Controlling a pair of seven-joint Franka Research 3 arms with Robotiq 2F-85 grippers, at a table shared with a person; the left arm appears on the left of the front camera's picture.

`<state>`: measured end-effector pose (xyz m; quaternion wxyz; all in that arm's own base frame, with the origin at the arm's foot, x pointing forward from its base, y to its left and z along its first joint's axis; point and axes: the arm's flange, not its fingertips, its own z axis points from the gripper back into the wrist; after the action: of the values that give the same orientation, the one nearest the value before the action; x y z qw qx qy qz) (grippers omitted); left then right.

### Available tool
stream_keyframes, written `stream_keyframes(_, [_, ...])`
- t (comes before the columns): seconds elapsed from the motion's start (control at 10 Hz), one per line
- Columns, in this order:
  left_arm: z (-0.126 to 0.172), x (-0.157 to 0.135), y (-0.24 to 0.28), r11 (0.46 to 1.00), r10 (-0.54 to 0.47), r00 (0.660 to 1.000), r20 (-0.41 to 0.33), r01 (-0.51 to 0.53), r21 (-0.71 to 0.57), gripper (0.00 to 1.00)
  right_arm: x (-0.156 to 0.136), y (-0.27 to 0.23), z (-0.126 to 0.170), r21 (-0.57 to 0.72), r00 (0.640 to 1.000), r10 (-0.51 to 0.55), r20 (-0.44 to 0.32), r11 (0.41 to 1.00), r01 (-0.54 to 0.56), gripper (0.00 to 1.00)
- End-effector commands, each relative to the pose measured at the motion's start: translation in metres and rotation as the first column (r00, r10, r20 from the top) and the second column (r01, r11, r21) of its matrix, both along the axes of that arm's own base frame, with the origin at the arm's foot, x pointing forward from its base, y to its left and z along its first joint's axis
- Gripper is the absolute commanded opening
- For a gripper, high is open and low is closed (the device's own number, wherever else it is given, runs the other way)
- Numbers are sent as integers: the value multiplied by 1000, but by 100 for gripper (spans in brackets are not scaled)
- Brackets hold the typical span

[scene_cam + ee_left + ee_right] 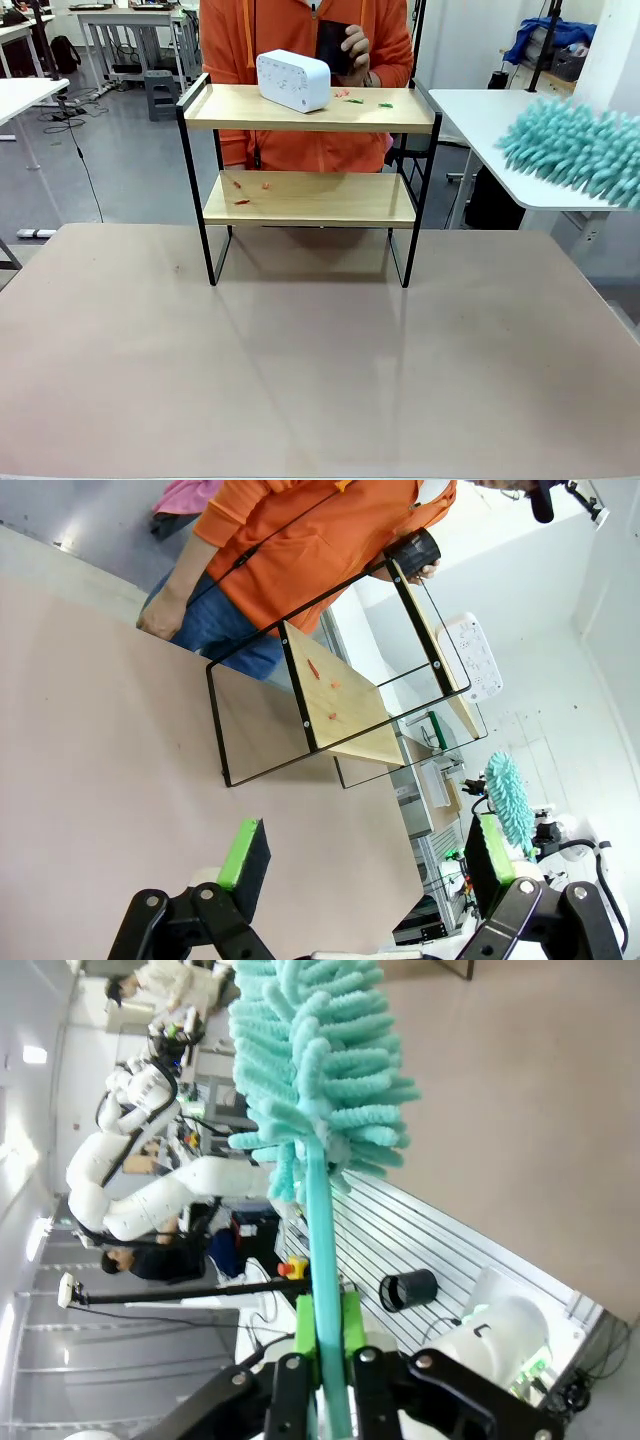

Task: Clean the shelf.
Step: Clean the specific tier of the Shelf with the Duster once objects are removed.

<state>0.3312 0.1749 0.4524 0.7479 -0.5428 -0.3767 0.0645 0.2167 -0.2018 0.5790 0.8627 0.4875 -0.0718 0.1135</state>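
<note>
On the robot's left side, the left gripper (367, 862) hangs above the brownish table (320, 380), its green-padded fingers spread wide with nothing between them. At the middle of the table's far edge stands the shelf (310, 110), upright on its four black legs. On the left half of its top board sits a white rounded box (293, 80); what kind of device it is cannot be made out. To its right on the same board lie small red and green scraps (362, 100), and a few red scraps (243, 200) lie on the left part of the lower board. Just behind the shelf stands a person in an orange hoodie (290, 40), cut off by the picture's top edge. One hand (355, 48) holds a dark object too indistinct to name, and the other hand (160, 615) rests at the table's edge. At the far right a teal fluffy duster (575, 150) hovers over a neighbouring white table (480, 110), well apart from the shelf, with its outer end cut off by the picture's edge. The right gripper (325, 1330) is closed on the duster's teal handle (322, 1250), a green pad pressed against either side.
</note>
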Motion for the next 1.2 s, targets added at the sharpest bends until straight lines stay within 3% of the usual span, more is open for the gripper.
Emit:
stream_keyframes(0.0, [0,1,-1,1000,3,999,35,-3,-6,100,-19,54,7,-165,992,122,23,979,-116,12])
stream_keyframes(0.2, [0,1,-1,1000,3,999,35,-3,-6,100,-32,126,6,-278,977,205,61,944,-181,12])
stream_keyframes(0.4, [0,1,-1,1000,3,999,35,-3,-6,100,-44,206,3,-321,949,269,164,924,-206,12])
stream_keyframes(0.5, [0,1,-1,1000,3,999,35,-3,-6,100,-46,211,2,-372,943,283,174,906,-203,12])
stream_keyframes(0.6, [0,1,-1,1000,3,999,35,-3,-6,100,-41,167,10,-309,959,272,83,922,-235,12])
stream_keyframes(0.7, [0,1,-1,1000,3,999,35,-3,-6,100,-41,167,10,-309,959,272,83,922,-235,12])
stream_keyframes(0.8, [0,1,-1,1000,3,999,35,-3,-6,100,-53,203,5,-361,944,306,123,900,-245,12])
stream_keyframes(0.9, [0,1,-1,1000,3,999,35,-3,-6,100,-53,223,15,-395,945,277,176,899,-190,12])
stream_keyframes(1.1, [0,1,-1,1000,3,999,35,-3,-6,100,-17,283,9,-443,959,224,173,887,-127,12])
